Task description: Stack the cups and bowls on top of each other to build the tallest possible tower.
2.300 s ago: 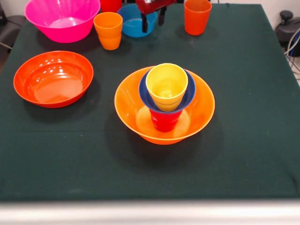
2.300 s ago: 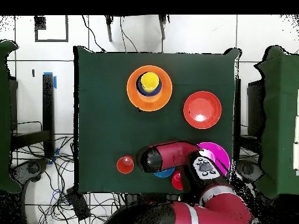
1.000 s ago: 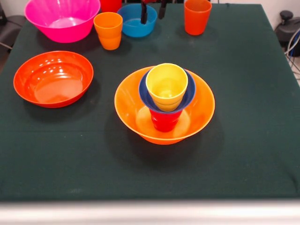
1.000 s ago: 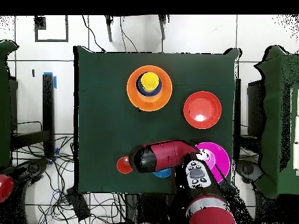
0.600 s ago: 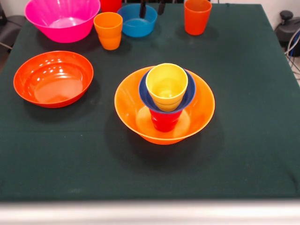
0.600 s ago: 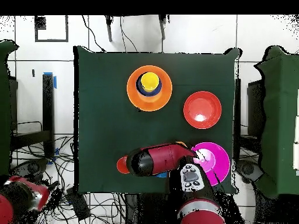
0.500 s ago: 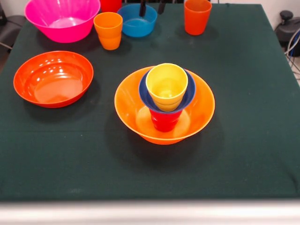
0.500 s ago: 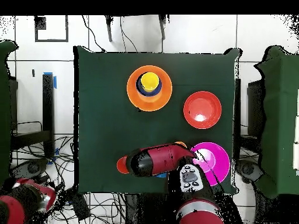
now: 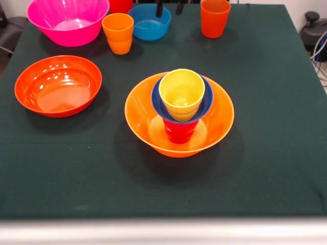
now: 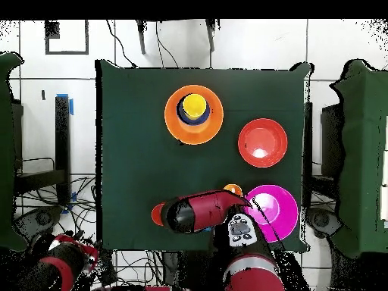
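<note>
Gripper is showing only two dark tips at the top edge, spread apart, holding nothing, hanging over the right edge of the light blue bowl. That bowl is sitting mostly left of the jaws, upright. The tower is standing mid-table, well apart toward the camera.

No text, label, brand or number can be read anywhere — not on cups, bowls or arm.
</note>
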Robot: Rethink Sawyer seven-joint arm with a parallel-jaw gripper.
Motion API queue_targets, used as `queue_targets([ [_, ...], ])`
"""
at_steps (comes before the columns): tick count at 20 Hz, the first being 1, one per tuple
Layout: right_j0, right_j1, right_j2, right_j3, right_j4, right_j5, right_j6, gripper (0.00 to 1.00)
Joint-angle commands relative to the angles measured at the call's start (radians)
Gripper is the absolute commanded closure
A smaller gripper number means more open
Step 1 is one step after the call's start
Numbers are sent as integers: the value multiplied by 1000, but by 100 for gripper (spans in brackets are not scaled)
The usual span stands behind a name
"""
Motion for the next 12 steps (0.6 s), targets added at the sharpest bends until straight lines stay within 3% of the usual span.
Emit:
queue_targets([
  [1, -5, 111, 60, 43, -18, -130, 134, 0],
  [12, -14, 182, 10, -7, -70, -161, 83, 0],
])
